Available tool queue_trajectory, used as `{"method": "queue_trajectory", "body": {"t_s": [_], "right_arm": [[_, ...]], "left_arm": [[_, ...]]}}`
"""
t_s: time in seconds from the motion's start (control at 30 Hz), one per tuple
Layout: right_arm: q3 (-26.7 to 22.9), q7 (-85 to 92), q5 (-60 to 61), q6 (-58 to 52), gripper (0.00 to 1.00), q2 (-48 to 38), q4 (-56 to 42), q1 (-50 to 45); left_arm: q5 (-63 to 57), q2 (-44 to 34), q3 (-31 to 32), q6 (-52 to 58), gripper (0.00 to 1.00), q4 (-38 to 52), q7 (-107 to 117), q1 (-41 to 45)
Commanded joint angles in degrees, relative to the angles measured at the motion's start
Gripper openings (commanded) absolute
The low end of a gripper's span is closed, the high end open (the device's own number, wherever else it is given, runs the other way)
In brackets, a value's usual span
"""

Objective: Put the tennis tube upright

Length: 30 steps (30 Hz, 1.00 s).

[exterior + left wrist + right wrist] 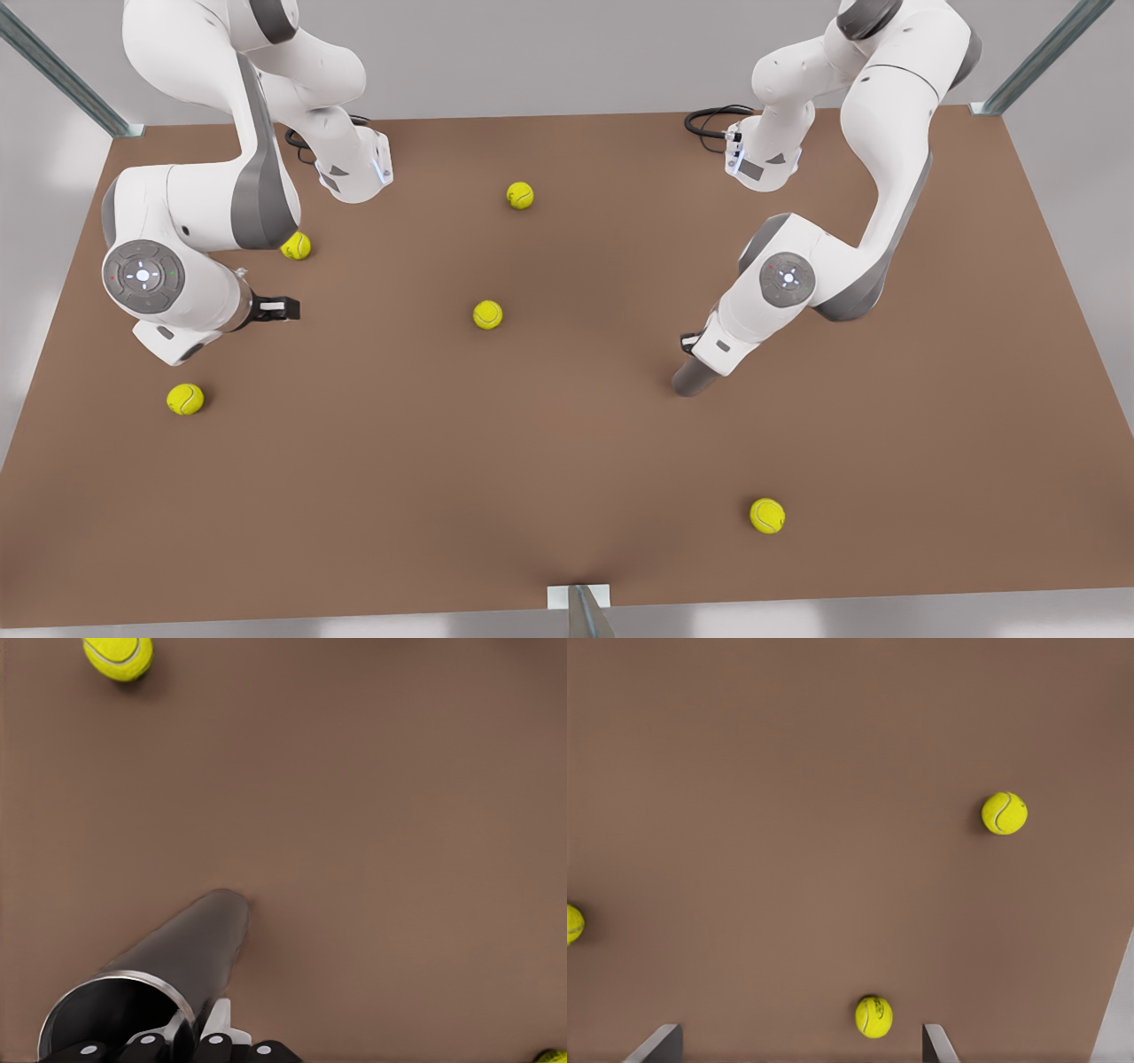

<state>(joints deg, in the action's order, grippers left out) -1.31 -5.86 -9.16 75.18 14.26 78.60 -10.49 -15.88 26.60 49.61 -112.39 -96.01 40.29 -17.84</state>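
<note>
Your left gripper (190,1041) is clamped on the rim of the tennis tube (182,961), which stands upright below it, far end on the table (567,425). Your right gripper (802,1045) waits open above a ball (873,1016).

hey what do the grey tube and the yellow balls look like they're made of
The tennis tube, gripped at its open mouth by the left pincer, looks like dark grey metal with a brushed, slightly glossy finish: its rim catches a bright highlight. It may equally be coated plastic. The tennis balls look like fuzzy yellow felt, matte, with pale curved seams. The right pincer waits open above the table.
</note>
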Motion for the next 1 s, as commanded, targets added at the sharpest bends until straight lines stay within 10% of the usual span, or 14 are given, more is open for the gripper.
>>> {"method": "queue_trajectory", "body": {"t_s": [0.0,0.1,0.4,0.57,0.67,0.73,0.97], "right_arm": [[0.0,0.0,0.0,-0.1,1.0,0.0,0.0,0.0],[0.0,0.0,0.0,-0.1,1.0,-0.1,0.0,0.0],[-0.2,0.0,-0.1,0.0,1.0,0.1,0.1,0.3],[-0.2,0.1,-0.1,0.0,1.0,0.0,0.0,0.3],[-0.2,0.1,-0.1,0.0,1.0,0.0,-0.6,0.3],[-0.2,0.1,-0.2,0.0,1.0,-0.1,-0.7,0.2],[-0.2,0.1,-0.1,0.0,1.0,-0.1,-0.7,0.1]], "left_arm": [[-0.5,-0.1,0.0,0.9,0.55,0.0,6.7,0.0],[-0.5,-0.2,-0.3,0.9,0.88,0.0,6.7,0.0],[-0.3,-0.5,-0.3,4.9,1.0,2.3,6.9,0.0],[-0.3,-0.5,1.5,37.8,1.0,27.0,-2.9,-2.5],[-2.2,-4.0,1.6,46.1,1.0,27.5,-26.0,-6.4],[7.1,-22.1,-30.7,33.9,1.0,9.5,-45.3,15.3],[11.7,-14.3,-35.5,41.3,1.0,23.0,-37.5,19.6]]}}
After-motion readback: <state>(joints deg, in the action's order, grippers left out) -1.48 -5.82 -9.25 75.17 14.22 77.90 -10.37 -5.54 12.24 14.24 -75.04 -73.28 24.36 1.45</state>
